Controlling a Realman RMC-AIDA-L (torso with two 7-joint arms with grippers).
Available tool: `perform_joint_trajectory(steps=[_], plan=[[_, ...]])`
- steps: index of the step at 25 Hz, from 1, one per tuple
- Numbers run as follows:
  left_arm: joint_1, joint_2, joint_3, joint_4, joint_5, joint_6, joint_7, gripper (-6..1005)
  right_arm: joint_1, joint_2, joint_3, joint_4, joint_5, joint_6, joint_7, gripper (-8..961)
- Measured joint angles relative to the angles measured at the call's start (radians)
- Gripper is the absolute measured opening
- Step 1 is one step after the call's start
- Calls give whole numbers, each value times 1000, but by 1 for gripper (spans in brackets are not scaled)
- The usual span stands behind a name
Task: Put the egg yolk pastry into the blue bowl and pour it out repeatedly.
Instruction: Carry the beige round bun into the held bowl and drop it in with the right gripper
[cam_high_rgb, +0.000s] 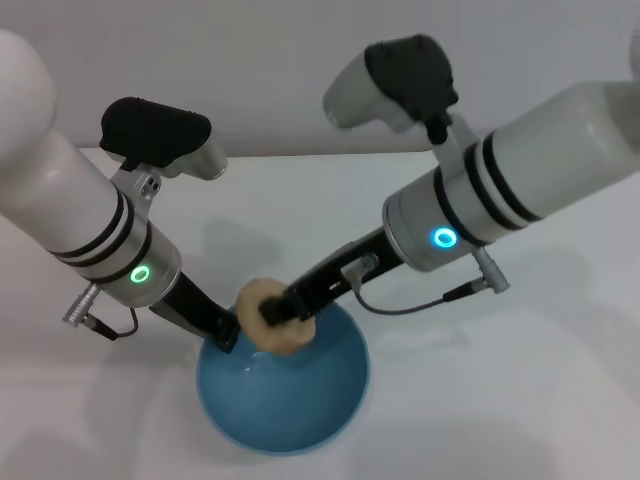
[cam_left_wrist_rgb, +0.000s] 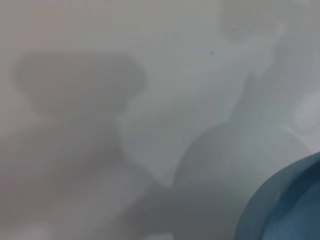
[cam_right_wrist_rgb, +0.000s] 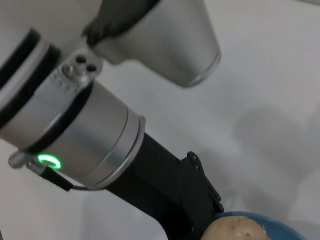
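Seemingly mid-transfer, one white tabletop (cam_high_rgb: 520, 400) carries the scene, with two robot arms reaching down over it toward a single blue bowl (cam_high_rgb: 300, 420), the largest of the task's things, which sits near the front edge of the head view. That bowl looks rigid and glossy, likely slick under hard fingers, so its rim is the sensible place to hold it; the left pincer (cam_high_rgb: 226, 333) is down at the rim on the robot's left side, its dark tip touching or just over the edge, though whether it is clamped there cannot be told from these views. The left wrist view shows only a curve of the bowl's blue wall and shadowed tabletop. One egg yolk pastry (cam_high_rgb: 272, 318), far smaller than the bowl, hangs above the bowl's far rim, held by the right pincer (cam_high_rgb: 283, 310), whose dark fingers are closed around its middle. The pastry's matte, slightly dented skin suggests something light and soft that would deform under a hard squeeze, so a gentle hold across its widest part seems wisest. In the right wrist view its pale top peeks up beside the left arm's dark wrist. The count: one bowl, one pastry, two pincers.
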Motion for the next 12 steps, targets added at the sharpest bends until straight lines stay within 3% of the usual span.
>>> perform_joint_trajectory(steps=[5,7,12], plan=[[1,1,0,0,-4,-1,2,-2,-8,0,-17,0,-11,1,-37,144],[1,1,0,0,-4,-1,3,-2,-11,-1,-15,-1,-12,-3,-38,240],[3,2,0,0,-5,-2,4,-2,-26,-4,-6,-17,-12,-8,-38,377]])
